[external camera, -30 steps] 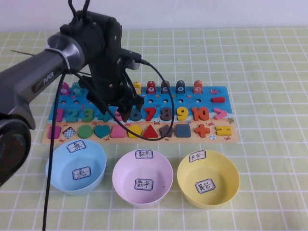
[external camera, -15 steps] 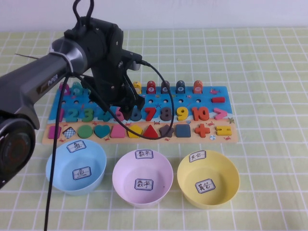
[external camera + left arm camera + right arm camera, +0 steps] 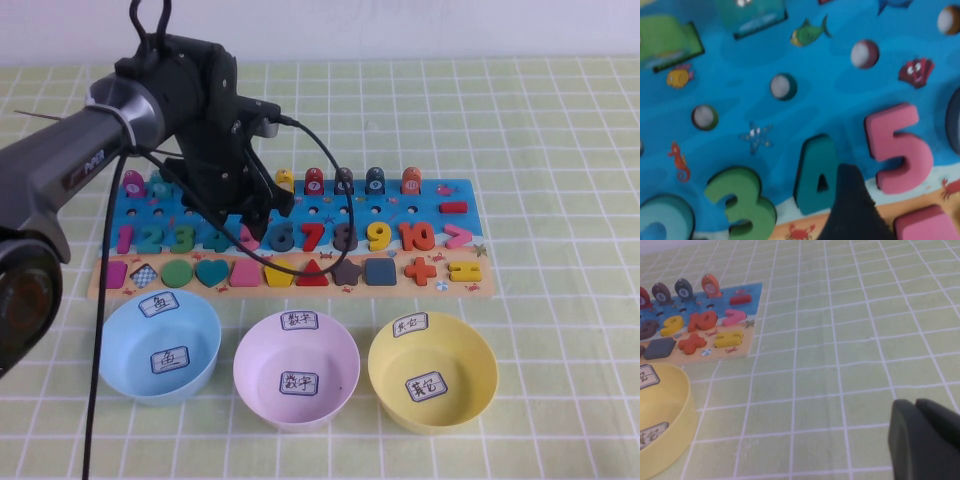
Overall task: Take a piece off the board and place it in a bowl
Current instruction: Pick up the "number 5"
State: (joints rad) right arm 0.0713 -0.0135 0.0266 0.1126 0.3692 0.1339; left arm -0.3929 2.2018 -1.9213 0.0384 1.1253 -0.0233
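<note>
Green-checked cloth covers the table, and the pink 5 (image 3: 900,150) sits in its slot on the board (image 3: 440,205), so nothing is done yet: gripping, lifting and dropping it in the lilac bowl (image 3: 296,369), at 5 o'clock from it, all remain. Left gripper (image 3: 245,222) hovers right over the 5, holding nothing, its opening impossible to tell. Right gripper (image 3: 925,440) is parked off the board at 3 o'clock, fingers closed and empty.

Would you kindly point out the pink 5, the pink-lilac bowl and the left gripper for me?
pink 5 (image 3: 900,150), left wrist view, on its middle bar.
pink-lilac bowl (image 3: 340,352), high view, on its right inner wall.
left gripper (image 3: 252,222), high view, at its fingertips over the board.
</note>
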